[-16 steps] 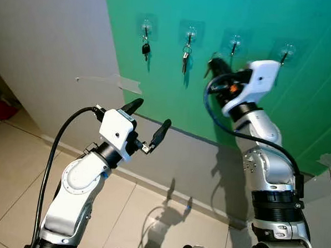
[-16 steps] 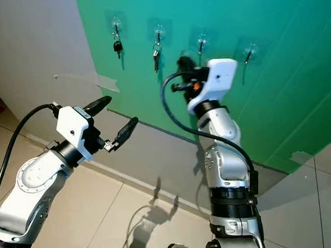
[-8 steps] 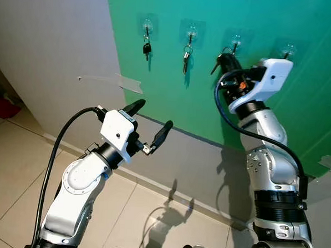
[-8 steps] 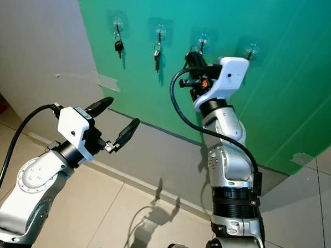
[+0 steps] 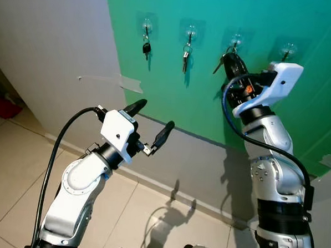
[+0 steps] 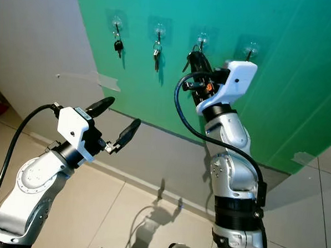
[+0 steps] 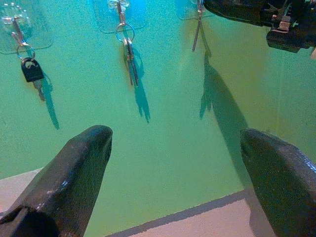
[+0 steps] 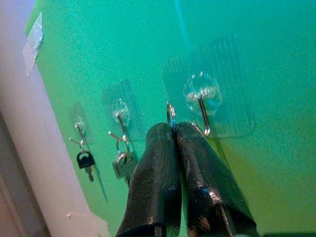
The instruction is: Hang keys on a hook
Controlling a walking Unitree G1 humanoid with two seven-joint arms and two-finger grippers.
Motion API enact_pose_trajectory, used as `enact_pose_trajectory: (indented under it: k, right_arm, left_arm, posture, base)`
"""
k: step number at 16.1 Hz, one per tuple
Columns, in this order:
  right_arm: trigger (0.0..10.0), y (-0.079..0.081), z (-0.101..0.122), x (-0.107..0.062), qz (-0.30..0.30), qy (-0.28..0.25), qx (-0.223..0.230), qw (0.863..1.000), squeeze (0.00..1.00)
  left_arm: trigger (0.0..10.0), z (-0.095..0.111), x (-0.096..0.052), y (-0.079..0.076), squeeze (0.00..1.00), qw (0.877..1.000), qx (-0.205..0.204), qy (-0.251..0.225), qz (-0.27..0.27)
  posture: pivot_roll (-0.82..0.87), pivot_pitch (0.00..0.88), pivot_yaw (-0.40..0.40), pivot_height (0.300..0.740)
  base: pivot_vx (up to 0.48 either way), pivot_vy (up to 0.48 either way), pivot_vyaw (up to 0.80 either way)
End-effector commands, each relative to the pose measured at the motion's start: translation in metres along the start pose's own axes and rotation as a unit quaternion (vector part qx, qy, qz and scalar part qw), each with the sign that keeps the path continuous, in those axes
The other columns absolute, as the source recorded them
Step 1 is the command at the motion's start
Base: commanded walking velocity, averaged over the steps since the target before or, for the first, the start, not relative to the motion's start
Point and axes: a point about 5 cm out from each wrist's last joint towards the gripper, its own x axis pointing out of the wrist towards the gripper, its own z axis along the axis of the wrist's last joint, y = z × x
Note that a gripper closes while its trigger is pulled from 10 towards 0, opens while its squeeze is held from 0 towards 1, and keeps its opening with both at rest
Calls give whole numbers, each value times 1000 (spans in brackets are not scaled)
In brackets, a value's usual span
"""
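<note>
Reaching up along the green wall panel (image 5: 172, 96), the right gripper (image 5: 231, 56) has moved in the last second from below and left of the third clear adhesive hook (image 5: 235, 41) to just under it. This means the hanging step is very near; I judge only a small lift and a push onto the prong remain.

In the eye views the left gripper (image 5: 152, 122) waits lower, in front of the grey wall, with its fingers spread wide and nothing between them. The first hook carries a black-headed key (image 5: 146, 47) and the second a silver key bunch (image 5: 186, 54); the fourth hook (image 5: 287, 52) is free.

In the left wrist view the hung keys and the right arm's dark end (image 7: 256, 12) are seen above the open fingers.

In the right wrist view the fingers are pressed together on a thin silver key ring (image 8: 170, 114), which stands just beside the hook's metal prong (image 8: 203, 116), not yet over it. Nothing stands between them.
</note>
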Motion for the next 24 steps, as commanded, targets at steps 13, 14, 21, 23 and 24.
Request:
enact_pose_trajectory:
  k: [13, 14, 21, 23, 24]
  right_arm:
    - [10000, 9, -1, -4, 22, 16, 15, 1000, 0]
    - [10000, 8, -1, -1, 19, 16, 16, 1000, 0]
    - [10000, -2, -2, 12, -18, 18, 28, 999, 0]
    - [10000, -6, -4, 12, -31, 19, 37, 999, 0]
    - [10000, -7, -4, 11, -35, 20, 41, 998, 0]
  left_arm:
    - [10000, 3, 0, -4, 0, 1000, -4, -6, -20]
    - [10000, 3, 0, -5, 0, 1000, -6, -7, -23]
    - [10000, 4, 1, -4, 0, 1000, -3, -8, -25]
    - [10000, 4, 1, -4, 0, 1000, -3, -9, -25]
    - [10000, 4, 1, -5, 0, 1000, -4, -9, -26]
  posture:
    - [-78, 75, 47, 740]
    - [-77, 76, 47, 740]
    - [-72, 71, 46, 740]
    - [-72, 70, 47, 740]
    - [-75, 69, 50, 740]
  base:
    - [0, 0, 0]
    - [0, 0, 0]
    - [0, 0, 0]
    - [0, 0, 0]
    - [0, 0, 0]
